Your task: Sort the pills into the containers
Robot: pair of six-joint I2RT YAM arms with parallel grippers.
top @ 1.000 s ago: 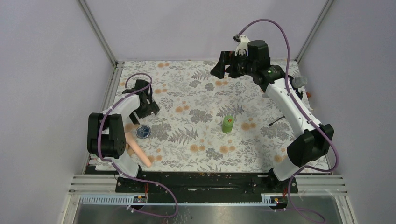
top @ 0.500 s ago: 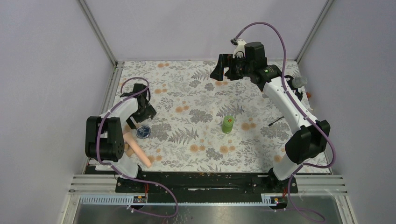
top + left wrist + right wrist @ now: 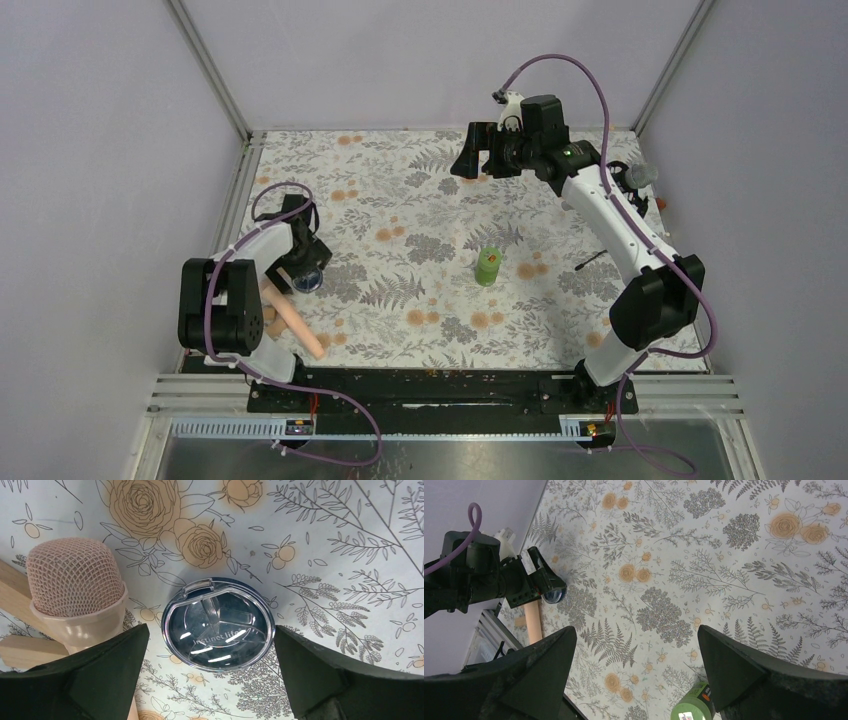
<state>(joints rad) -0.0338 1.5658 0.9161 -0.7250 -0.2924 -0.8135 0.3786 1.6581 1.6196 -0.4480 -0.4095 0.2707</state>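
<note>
The shallow dark-blue jar (image 3: 218, 625) with a clear shiny lid lies on the flowered mat at the left; it also shows in the top view (image 3: 311, 282). My left gripper (image 3: 210, 636) is open and hangs just above the jar, one finger on each side, not touching it; in the top view the left gripper (image 3: 301, 260) covers part of the jar. The green bottle (image 3: 487, 266) stands upright mid-mat, and its top shows in the right wrist view (image 3: 693, 711). My right gripper (image 3: 472, 152) is open, empty and high over the far side (image 3: 636, 632). No loose pills show.
A peach-pink rod with a mesh head (image 3: 75, 582) lies just left of the jar, running toward the near edge (image 3: 298, 328), with wooden blocks (image 3: 12, 597) beside it. A black stick (image 3: 592, 260) and a small clear object (image 3: 641, 176) lie at the right.
My left gripper has moved toward the near side and now sits over the dark-blue jar. My right gripper has shifted slightly at the far side.
</note>
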